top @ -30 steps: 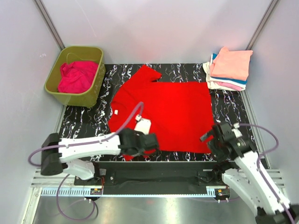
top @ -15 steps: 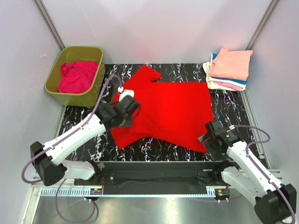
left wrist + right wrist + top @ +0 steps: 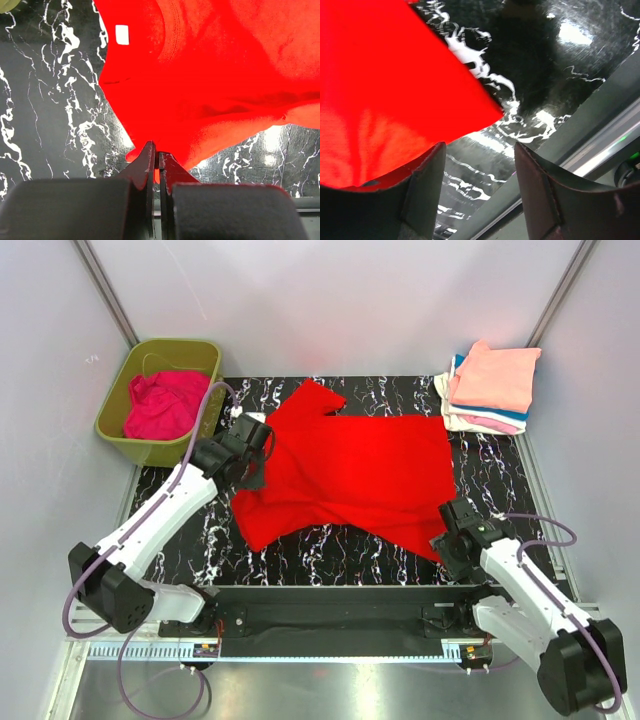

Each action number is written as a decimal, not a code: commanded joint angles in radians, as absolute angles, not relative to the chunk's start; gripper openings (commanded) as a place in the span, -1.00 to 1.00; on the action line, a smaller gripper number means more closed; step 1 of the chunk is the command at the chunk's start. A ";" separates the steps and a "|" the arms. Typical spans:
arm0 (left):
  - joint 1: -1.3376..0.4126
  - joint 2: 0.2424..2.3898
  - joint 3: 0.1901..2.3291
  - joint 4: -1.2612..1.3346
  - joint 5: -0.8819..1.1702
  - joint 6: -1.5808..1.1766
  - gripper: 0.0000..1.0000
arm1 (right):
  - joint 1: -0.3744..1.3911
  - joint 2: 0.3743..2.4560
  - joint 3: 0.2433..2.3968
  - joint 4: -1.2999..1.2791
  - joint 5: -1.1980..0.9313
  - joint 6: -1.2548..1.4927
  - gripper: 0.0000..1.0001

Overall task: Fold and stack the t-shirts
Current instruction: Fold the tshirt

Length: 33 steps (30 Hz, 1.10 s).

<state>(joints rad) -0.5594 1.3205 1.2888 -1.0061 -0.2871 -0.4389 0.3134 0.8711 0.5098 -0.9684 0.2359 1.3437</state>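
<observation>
readable text: none | red t-shirt [image 3: 215, 75] | neck tag [image 3: 122, 34]: white, no print legible

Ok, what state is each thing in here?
red t-shirt, spread on the table, one edge pinched up.
left gripper, shut on the red t-shirt.
right gripper, open, at the shirt's near right corner.
magenta t-shirt, crumpled in the tub.
folded t-shirts, stacked at the far right corner.

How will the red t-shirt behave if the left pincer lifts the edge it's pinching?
Probably floppy: the red t-shirt sags and creases from where the left pincer pinches its edge. Likely light: a narrow pinch carries the fold. The rest would probably drag over the table, bunching.
</observation>
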 commanded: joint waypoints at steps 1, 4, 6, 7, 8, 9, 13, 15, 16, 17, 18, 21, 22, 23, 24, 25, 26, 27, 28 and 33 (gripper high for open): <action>-0.549 1.333 1.336 -0.963 -0.245 -0.402 -1.00 | 0.305 0.908 0.506 -0.930 0.275 1.358 0.23; -0.542 1.335 1.335 -0.959 -0.236 -0.399 -1.00 | 0.296 0.920 0.509 -0.910 0.304 1.362 0.22; -0.537 1.332 1.335 -0.959 -0.232 -0.397 -1.00 | 0.275 0.942 0.517 -0.896 0.310 1.344 0.21; -0.534 1.331 1.335 -0.959 -0.232 -0.396 -1.00 | 0.265 0.951 0.520 -0.882 0.314 1.332 0.18; -0.532 1.331 1.335 -0.960 -0.232 -0.396 -1.00 | 0.259 0.965 0.529 -0.881 0.316 1.316 0.18; -0.531 1.330 1.335 -0.963 -0.230 -0.394 -1.00 | 0.255 0.988 0.534 -0.874 0.319 1.306 0.17; -0.523 1.321 1.333 -0.968 -0.230 -0.391 -1.00 | 0.247 1.046 0.554 -0.848 0.319 1.273 0.09; -0.522 1.318 1.330 -0.965 -0.230 -0.394 -1.00 | 0.249 1.099 0.575 -0.850 0.313 1.249 0.08; -0.522 1.318 1.330 -0.963 -0.229 -0.396 -1.00 | 0.249 1.117 0.584 -0.859 0.307 1.241 0.08; -0.522 1.316 1.325 -0.960 -0.227 -0.400 -1.00 | 0.250 1.135 0.601 -0.861 0.307 1.229 0.04; -0.522 1.313 1.322 -0.956 -0.221 -0.403 -1.00 | 0.249 1.166 0.607 -0.865 0.308 1.227 -0.01; -0.520 1.305 1.310 -0.948 -0.215 -0.413 -1.00 | 0.249 1.198 0.624 -0.867 0.314 1.218 -0.29; -0.520 1.304 1.309 -0.948 -0.216 -0.413 -1.00 | 0.249 1.204 0.626 -0.868 0.314 1.216 -0.34; -0.520 1.302 1.302 -0.950 -0.219 -0.413 -1.00 | 0.249 1.209 0.630 -0.867 0.316 1.206 -0.38; -0.520 1.296 1.301 -0.951 -0.224 -0.414 -1.00 | 0.250 1.224 0.635 -0.868 0.313 1.201 -0.41; -0.519 1.293 1.299 -0.951 -0.224 -0.413 -1.00 | 0.250 1.230 0.638 -0.870 0.310 1.197 -0.48; -0.518 1.287 1.298 -0.951 -0.227 -0.414 -1.00 | 0.252 1.235 0.643 -0.870 0.310 1.192 -0.59; -0.517 1.285 1.296 -0.950 -0.227 -0.414 -1.00 | 0.250 1.241 0.644 -0.871 0.310 1.189 -0.68; -0.515 1.281 1.295 -0.950 -0.227 -0.416 -1.00 | 0.252 1.241 0.644 -0.870 0.310 1.187 -0.87; -0.515 1.266 1.311 -0.995 -0.204 -0.410 -1.00 | 0.250 1.149 0.637 -0.857 0.269 1.129 -1.00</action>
<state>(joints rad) -0.5224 1.3052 1.2888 -0.9913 -0.2279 -0.4152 0.2543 1.2263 0.6109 -0.8577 0.2676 1.1759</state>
